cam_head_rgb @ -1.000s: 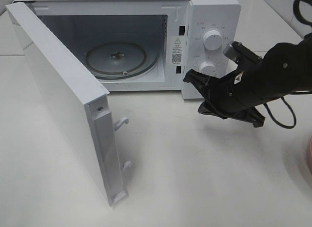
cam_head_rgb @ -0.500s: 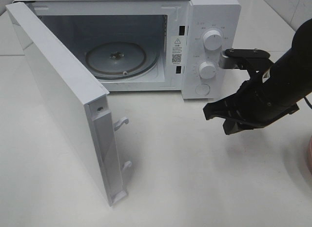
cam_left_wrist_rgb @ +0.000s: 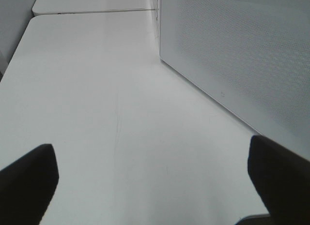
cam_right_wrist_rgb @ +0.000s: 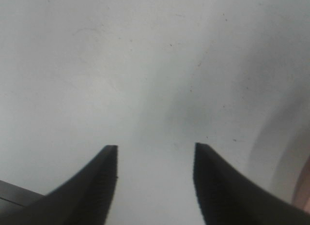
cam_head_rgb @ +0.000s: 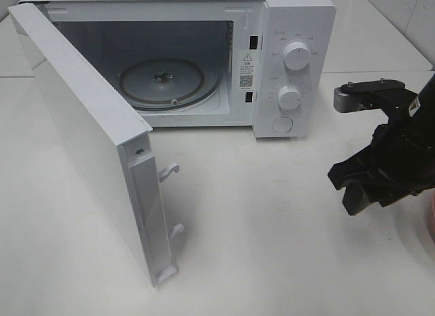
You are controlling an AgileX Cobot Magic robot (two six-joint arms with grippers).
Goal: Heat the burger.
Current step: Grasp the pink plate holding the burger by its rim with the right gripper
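Burger: not in view; only a pink rim (cam_head_rgb: 432, 217) shows at far right. Microwave (cam_head_rgb: 292, 30) door (cam_head_rgb: 81, 146) open, turntable (cam_head_rgb: 166, 81) bare. R gripper (cam_right_wrist_rgb: 155, 147) jaws spread, empty; L gripper (cam_left_wrist_rgb: 150, 145) spread wide, idle. Step: fetch burger. Next you'd need the R arm over that rim, probably.

The right arm (cam_head_rgb: 411, 149) is matt black and bulky, built of hard, angular casings, and it carries a grey metal bracket (cam_head_rgb: 363, 98) with rounded ends and two small pale studs on its top. The right gripper (cam_head_rgb: 345, 192) is black as well; seen close, its fingers (cam_right_wrist_rgb: 97, 186) are wedge-shaped, narrowing to square-cut tips, with fine ridges running along their inner faces. Of the left gripper (cam_left_wrist_rgb: 150, 147) only two dark, blunt fingertips (cam_left_wrist_rgb: 29, 179) with rounded corners show.
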